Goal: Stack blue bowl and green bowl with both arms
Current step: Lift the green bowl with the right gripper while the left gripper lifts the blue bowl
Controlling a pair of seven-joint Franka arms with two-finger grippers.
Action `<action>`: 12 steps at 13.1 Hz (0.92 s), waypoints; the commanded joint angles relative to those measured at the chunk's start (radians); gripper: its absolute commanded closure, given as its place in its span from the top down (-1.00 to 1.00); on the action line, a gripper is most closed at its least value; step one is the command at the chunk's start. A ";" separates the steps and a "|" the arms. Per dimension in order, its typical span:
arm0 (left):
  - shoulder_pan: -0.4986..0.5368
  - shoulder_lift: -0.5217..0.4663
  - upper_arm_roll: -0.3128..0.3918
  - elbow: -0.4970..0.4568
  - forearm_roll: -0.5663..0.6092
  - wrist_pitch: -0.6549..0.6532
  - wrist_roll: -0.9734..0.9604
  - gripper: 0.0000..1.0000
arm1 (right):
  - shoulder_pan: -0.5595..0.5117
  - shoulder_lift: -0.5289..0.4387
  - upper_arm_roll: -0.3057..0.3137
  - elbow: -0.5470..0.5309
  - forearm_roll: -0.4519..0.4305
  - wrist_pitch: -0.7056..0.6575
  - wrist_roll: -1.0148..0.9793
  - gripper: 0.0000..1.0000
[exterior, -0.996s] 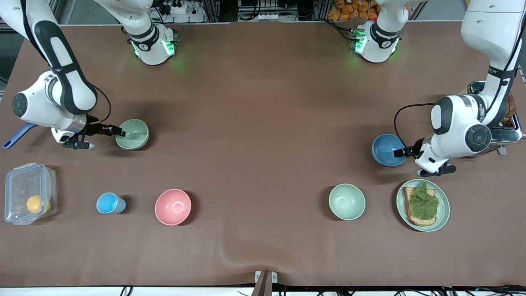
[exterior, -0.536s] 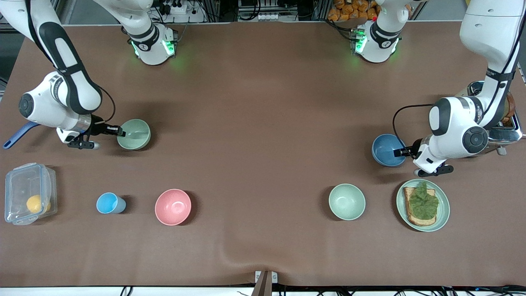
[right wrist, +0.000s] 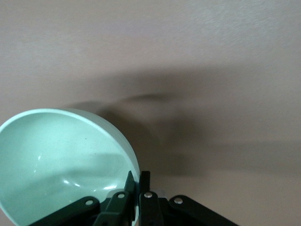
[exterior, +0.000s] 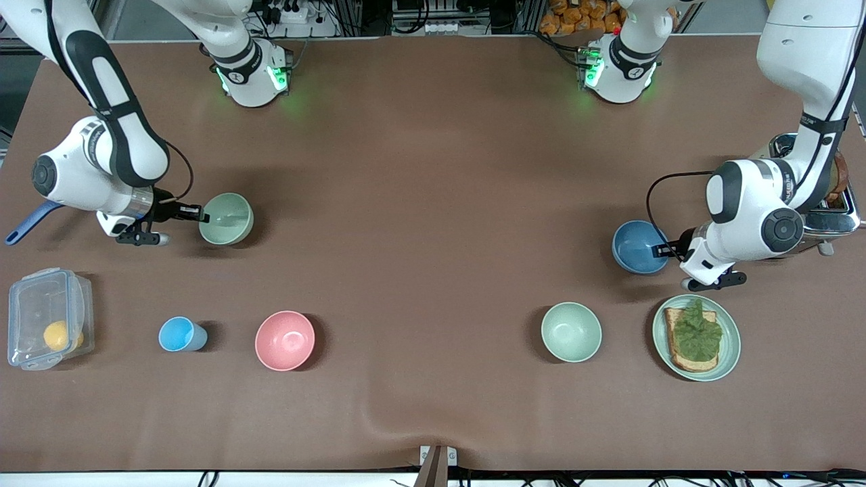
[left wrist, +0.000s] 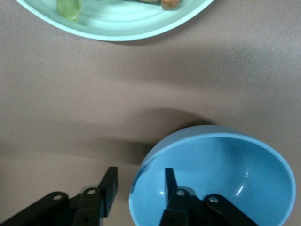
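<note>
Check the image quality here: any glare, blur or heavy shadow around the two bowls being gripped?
Front view: even light, soft shadows beside the green bowl and blue bowl. Left wrist view: plate edge smeared, broad shadow on the table. Right wrist view: small highlights inside the green bowl, blurred shadow alongside.

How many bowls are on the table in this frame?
4. Sage-green bowl clamped in the right gripper; sky-blue bowl with the left gripper straddling its rim; pink bowl and mint-green bowl nearer the camera.

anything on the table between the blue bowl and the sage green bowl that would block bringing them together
Nothing visible does. Bare brown tablecloth lies between the round matte sky-blue bowl and the round matte sage-green bowl.
</note>
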 commanded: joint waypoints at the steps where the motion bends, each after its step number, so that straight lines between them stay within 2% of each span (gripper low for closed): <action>1: 0.006 0.006 -0.005 0.007 0.023 0.007 0.007 -0.61 | 0.055 -0.060 0.001 0.020 0.023 -0.091 0.128 -1.00; 2: 0.006 0.004 -0.007 0.007 0.023 0.007 0.007 -0.86 | 0.089 -0.078 0.001 0.020 0.023 -0.106 0.211 -1.00; 3: 0.007 0.004 -0.005 0.010 0.023 0.007 0.007 -1.00 | 0.135 -0.098 -0.001 0.020 0.023 -0.117 0.291 -1.00; 9: 0.010 0.000 -0.007 0.018 0.023 0.004 0.011 -1.00 | 0.449 -0.159 0.002 0.027 0.023 -0.110 0.780 -1.00; 12: 0.009 -0.034 -0.013 0.036 0.020 -0.016 0.012 -1.00 | 0.605 -0.150 0.002 0.032 0.023 -0.021 0.998 -1.00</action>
